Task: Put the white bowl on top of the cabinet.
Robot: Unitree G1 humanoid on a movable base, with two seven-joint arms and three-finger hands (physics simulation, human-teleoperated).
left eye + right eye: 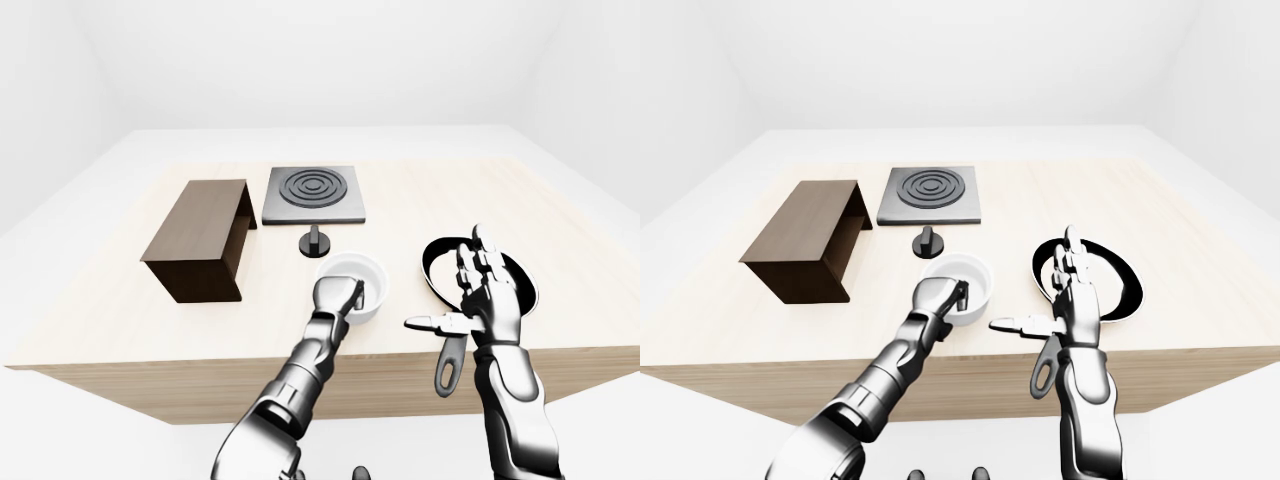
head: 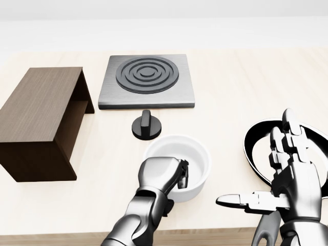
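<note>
Nearest, left hand [image 2: 163,177] is curled over the near rim of the white bowl [image 2: 187,160], fingers inside, gripping it on the bench [image 2: 230,92]. Right hand [image 2: 287,179] hovers spread, empty. Farther, up-left in head view, the cabinet [image 2: 43,110] awaits.

No readable text anywhere.

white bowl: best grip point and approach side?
Take the white bowl by its rim, pinching the wall on the side nearest the bottom of the head view. It sits upright and open, with a thin wall that fingers can straddle. The left hand is already there, fingers hooked over that edge. The knob crowds the opposite side, the frying pan the right.
</note>
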